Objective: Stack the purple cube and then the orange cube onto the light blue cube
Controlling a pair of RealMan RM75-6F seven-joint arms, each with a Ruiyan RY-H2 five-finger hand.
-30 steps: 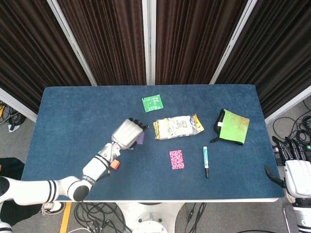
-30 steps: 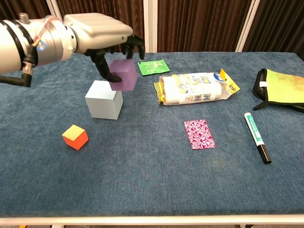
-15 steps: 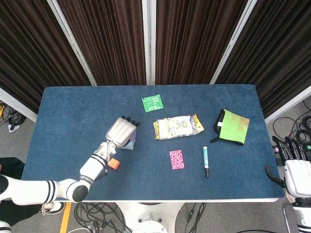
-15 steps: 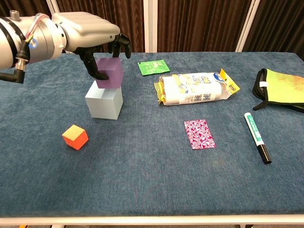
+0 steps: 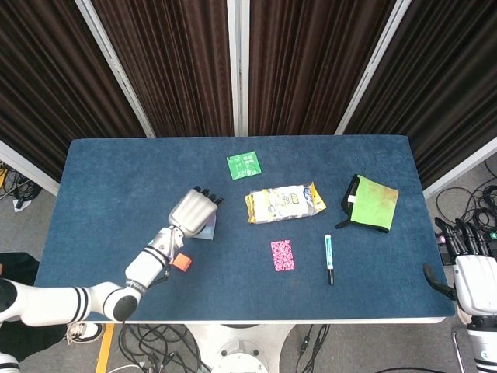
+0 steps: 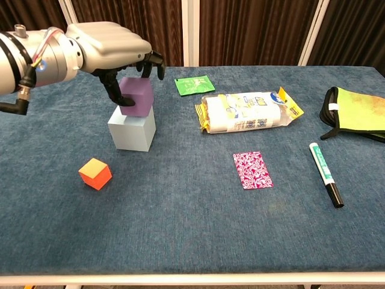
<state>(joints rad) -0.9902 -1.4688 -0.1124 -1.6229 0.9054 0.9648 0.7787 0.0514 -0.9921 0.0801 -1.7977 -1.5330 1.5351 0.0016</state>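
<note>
**Purple cube just above the light blue cube, left hand around it**

Left hand [image 6: 111, 45] over the light blue cube at left-centre of the table [image 6: 180, 229], fingers curled down around the purple cube [image 6: 135, 96]. Purple cube held just above the light blue cube [image 6: 132, 131], slightly tilted and toward the far side of the top face (exact contact hard to judge from the chest view). In the head view, left hand [image 5: 192, 213] covering most of both cubes; only a pale edge showing just right of it.

Orange cube [image 6: 95, 173] on the table, near and left of the light blue cube, apart from it, untouched.

Right hand [image 5: 466, 241] at the far right edge of the head view, beyond the table, holding nothing, fingers apart and pointing up.

Elsewhere on the table: green packet [image 6: 194, 84] on the far side, snack bag [image 6: 248, 112] right of the light blue cube, pink patterned card [image 6: 252, 170] nearer, marker [image 6: 325, 174] further right, green cloth [image 6: 356, 115] at the right edge.
</note>
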